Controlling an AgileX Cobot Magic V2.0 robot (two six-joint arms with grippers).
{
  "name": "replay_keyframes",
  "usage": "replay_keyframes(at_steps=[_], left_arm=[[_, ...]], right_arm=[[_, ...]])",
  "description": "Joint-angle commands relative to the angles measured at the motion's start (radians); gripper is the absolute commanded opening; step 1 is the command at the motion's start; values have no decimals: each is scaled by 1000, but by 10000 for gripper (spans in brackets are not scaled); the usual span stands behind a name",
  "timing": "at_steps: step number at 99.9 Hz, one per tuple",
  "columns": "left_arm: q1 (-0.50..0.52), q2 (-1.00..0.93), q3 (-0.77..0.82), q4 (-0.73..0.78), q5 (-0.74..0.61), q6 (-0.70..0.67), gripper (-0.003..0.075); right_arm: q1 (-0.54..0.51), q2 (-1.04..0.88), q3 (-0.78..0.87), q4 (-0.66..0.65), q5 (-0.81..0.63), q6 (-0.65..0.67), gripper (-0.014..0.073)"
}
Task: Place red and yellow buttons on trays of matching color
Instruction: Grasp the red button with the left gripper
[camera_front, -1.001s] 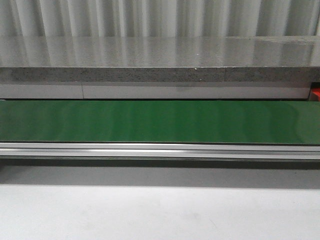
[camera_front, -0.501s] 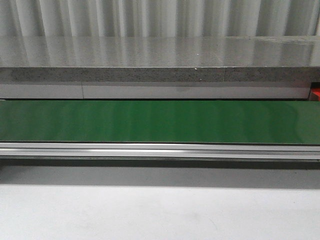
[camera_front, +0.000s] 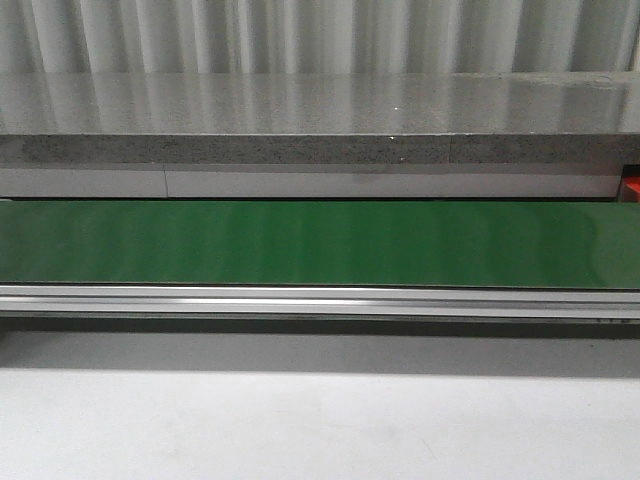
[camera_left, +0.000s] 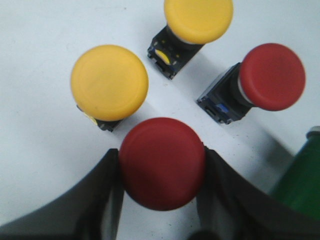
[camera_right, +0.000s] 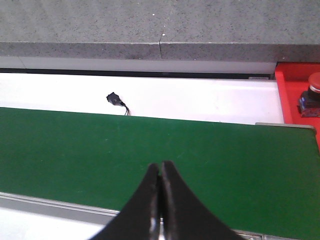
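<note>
In the left wrist view my left gripper (camera_left: 161, 156) is shut on a red button (camera_left: 162, 162), one dark finger against each side of its cap. On the white table close by stand two yellow buttons (camera_left: 109, 82) (camera_left: 198, 17) and another red button (camera_left: 271, 76). My right gripper (camera_right: 160, 166) is shut on nothing and hangs over the green conveyor belt (camera_right: 225, 160). A red tray (camera_right: 296, 95) past the belt's end holds a red button (camera_right: 311, 92). The yellow tray is out of view. Neither gripper shows in the front view.
The green belt (camera_front: 320, 243) spans the front view, with an aluminium rail (camera_front: 320, 300) along its near side and a grey stone ledge (camera_front: 320, 120) behind. A small black plug with a wire (camera_right: 116, 100) lies on the white strip beyond the belt. A green edge (camera_left: 300, 185) shows beside the buttons.
</note>
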Motion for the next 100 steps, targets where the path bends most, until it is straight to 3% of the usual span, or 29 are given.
replay_keyframes(at_steps=[1,25,36,49,100], left_arm=[[-1,-115,-29,7,-14,39,-20],[-76,-322,-29,7,58,235,-20],[-120,-361,-29,7,81,263,-20],[-166,-360,-22,7,134,298,-20],[-252,-242,-1,14,117,395,-20]], right_arm=[[1,-3,-25,13,-54,-8,-68],[1,-3,-25,13,-54,-8,-68],[1,-3,-25,13,-54,-8,-68],[1,-3,-25,13,-54,-8,-68],[1,-3,-25,13,-54,-8,-68]])
